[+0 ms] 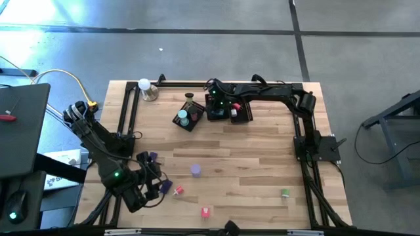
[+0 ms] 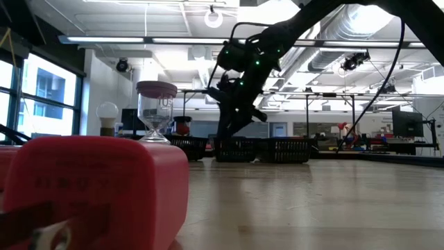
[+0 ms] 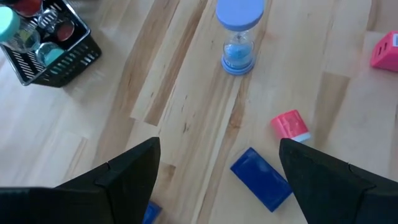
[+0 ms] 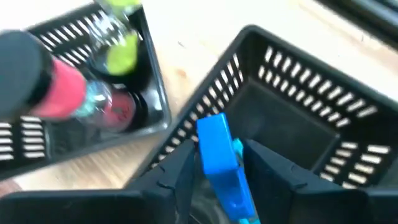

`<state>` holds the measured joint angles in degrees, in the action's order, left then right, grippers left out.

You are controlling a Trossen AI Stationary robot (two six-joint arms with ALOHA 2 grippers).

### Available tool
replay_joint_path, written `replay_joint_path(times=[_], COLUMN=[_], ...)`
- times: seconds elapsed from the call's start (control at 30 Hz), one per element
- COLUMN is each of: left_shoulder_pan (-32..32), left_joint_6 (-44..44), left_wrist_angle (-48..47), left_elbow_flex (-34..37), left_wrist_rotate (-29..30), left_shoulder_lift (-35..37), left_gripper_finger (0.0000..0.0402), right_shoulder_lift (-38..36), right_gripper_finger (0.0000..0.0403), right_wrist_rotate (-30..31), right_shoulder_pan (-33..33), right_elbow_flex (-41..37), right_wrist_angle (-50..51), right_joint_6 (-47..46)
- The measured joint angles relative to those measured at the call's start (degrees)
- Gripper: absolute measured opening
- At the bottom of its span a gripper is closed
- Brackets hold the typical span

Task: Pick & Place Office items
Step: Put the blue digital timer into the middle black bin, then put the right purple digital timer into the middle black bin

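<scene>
My right gripper [image 1: 215, 105] hangs over the black mesh baskets at the table's far middle, shut on a blue piece [image 4: 219, 163] above the middle basket [image 4: 298, 112]. The neighbouring basket [image 4: 93, 93] holds green, pink and red pieces. My left gripper [image 3: 217, 149] stands open above the near left of the table [image 1: 156, 186], touching nothing. Below it a blue block [image 3: 261, 179] lies flat, a pink-red block [image 3: 290, 126] lies on the table, and a blue sand timer [image 3: 237, 37] stands upright. My right gripper pinches the blue piece's two flat sides [image 4: 211, 174] between its two fingers. The fingers slant down from the table's right side. The piece stands nearly upright in the hold, its lower end sticking out past the fingertips, toward the basket below.
Loose pieces lie on the near half of the table: purple [image 1: 152, 157], lavender [image 1: 195, 170], pink [image 1: 178, 190], red [image 1: 205, 212] and green [image 1: 285, 193]. A white ball on a metal base [image 1: 146, 87] stands at the far left. A red block [image 2: 90, 187] fills the low view's foreground.
</scene>
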<state>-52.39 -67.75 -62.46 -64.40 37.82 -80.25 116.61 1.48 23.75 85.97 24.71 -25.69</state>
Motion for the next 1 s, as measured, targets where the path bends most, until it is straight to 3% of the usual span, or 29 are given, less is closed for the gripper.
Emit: replay_joint_path(times=[0.37, 0.5, 0.8, 1.0], left_shoulder_pan=[-0.1, -0.1, 0.3, 0.9], left_joint_6=[2.0, 3.3, 5.3, 4.9], left_wrist_angle=[0.2, 0.2, 0.2, 0.4], left_elbow_flex=[0.0, 0.0, 0.0, 0.0], left_wrist_rotate=[0.1, 0.2, 0.3, 0.5], left_shoulder_lift=[0.0, 0.0, 0.0, 0.0], left_gripper_finger=[0.0321, 0.0321, 0.0321, 0.0321], right_shoulder_lift=[-5.3, -9.5, -21.7, -27.1], right_gripper_finger=[0.013, 0.013, 0.013, 0.013], right_wrist_rotate=[10.2, 10.0, 9.1, 9.1], right_shoulder_pan=[-0.6, -1.7, -13.0, -21.4], right_elbow_flex=[0.0, 0.0, 0.0, 0.0], right_wrist_angle=[-0.7, 0.5, 2.8, 11.3], right_joint_6=[1.9, 3.5, 6.4, -0.8])
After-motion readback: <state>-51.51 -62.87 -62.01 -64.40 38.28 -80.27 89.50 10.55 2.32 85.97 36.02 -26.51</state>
